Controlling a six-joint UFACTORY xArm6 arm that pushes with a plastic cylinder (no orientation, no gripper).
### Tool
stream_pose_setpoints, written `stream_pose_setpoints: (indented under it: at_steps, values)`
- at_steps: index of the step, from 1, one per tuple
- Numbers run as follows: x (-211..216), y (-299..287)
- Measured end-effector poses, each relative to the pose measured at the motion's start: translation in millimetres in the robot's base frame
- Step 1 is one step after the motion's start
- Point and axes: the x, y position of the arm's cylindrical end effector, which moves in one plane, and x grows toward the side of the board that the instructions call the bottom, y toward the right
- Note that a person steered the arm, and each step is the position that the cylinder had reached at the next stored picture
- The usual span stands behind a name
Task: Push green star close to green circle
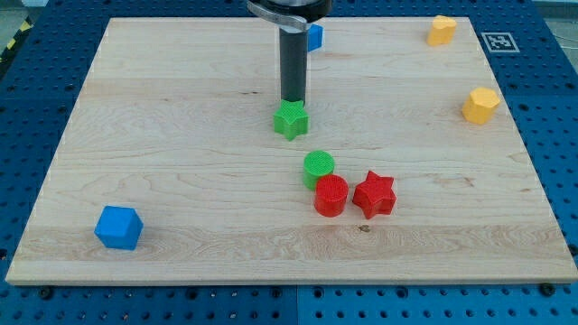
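Note:
The green star (291, 119) lies near the middle of the wooden board. The green circle (318, 168) lies below it and a little to the view's right, a short gap away. My tip (292, 99) stands at the star's top edge, on the side away from the circle, touching or nearly touching it. The dark rod rises straight up from there to the view's top.
A red circle (331, 195) touches the green circle's lower side, with a red star (375, 194) beside it. A blue cube (119, 227) sits at bottom left. A blue block (315, 36) shows behind the rod. Two yellow blocks (442, 30) (480, 106) sit at right.

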Motion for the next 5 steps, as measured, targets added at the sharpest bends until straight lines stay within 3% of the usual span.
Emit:
stream_pose_setpoints:
  at_steps: [1, 5]
  values:
    - [-13.5, -24.8]
    - [-1.5, -15.6]
